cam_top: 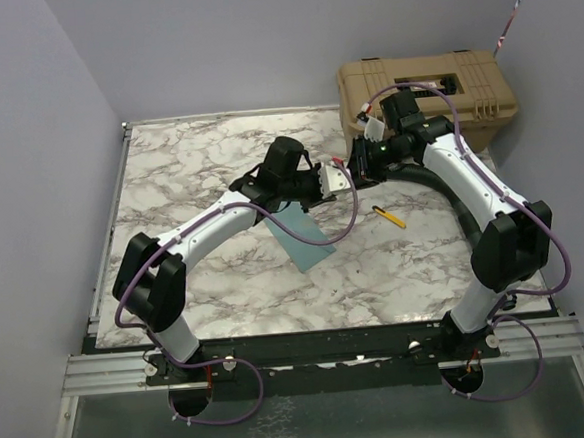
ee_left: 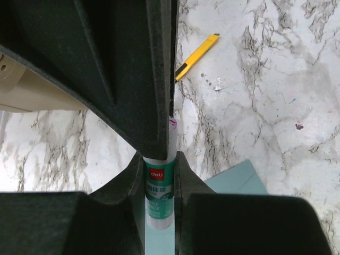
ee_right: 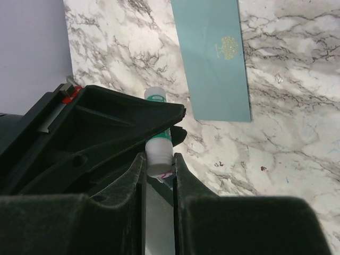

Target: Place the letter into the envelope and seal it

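Observation:
The teal envelope (cam_top: 303, 236) lies flat on the marble table, flap side down, with a small gold emblem showing in the right wrist view (ee_right: 218, 58); one corner of it shows under the left fingers (ee_left: 236, 178). The letter is out of view. Above the table my two grippers meet tip to tip. My left gripper (ee_left: 159, 178) (cam_top: 332, 183) is shut on the green-and-white body of a glue stick (ee_left: 159, 194). My right gripper (ee_right: 158, 164) (cam_top: 360, 164) is shut on the white end of that glue stick (ee_right: 158, 156).
A yellow utility knife (cam_top: 390, 216) (ee_left: 196, 56) lies on the table right of the envelope. A tan hard case (cam_top: 428, 84) stands at the back right corner. Grey walls close in the left and back sides.

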Controlling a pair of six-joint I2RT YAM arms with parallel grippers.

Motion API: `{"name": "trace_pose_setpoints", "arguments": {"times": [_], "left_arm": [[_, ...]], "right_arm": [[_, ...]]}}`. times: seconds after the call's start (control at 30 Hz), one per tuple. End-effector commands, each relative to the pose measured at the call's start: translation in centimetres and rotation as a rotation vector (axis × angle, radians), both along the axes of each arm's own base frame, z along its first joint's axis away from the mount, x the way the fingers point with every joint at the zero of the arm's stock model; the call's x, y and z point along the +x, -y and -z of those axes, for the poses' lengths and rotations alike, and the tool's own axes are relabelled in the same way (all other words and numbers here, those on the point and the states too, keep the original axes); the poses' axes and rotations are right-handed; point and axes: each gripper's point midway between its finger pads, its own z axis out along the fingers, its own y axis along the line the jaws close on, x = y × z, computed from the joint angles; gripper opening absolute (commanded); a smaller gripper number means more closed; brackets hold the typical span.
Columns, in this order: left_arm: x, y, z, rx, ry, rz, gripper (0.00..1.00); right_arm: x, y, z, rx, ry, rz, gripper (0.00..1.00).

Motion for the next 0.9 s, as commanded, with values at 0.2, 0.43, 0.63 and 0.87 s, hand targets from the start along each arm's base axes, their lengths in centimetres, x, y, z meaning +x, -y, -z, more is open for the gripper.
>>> {"name": "trace_pose_setpoints", "arguments": {"times": [0.2, 0.43, 0.63, 0.87], "left_arm": [[-7.0, 5.8, -14.7, -0.367, 0.309, 0.285, 0.00], [-6.7, 5.9, -15.1, -0.403, 0.295, 0.259, 0.00], [-5.6, 4.0, -12.9, -0.330, 0.220, 0.135, 0.00], [-3.9, 0.3, -6.4, -0.313, 0.008, -0.084, 0.00]], "right_arm": [[-2.4, -3.4, 2.5, 0.025, -0.163, -0.013, 0.00], [-3.1, -4.1, 4.0, 0.016, -0.214, -0.035, 0.00], [-1.7, -2.8, 1.6, 0.043, -0.145, 0.025, 0.00], [-0.4, 0.1, -0.8, -0.021, -0.016, 0.092, 0.17]]}}
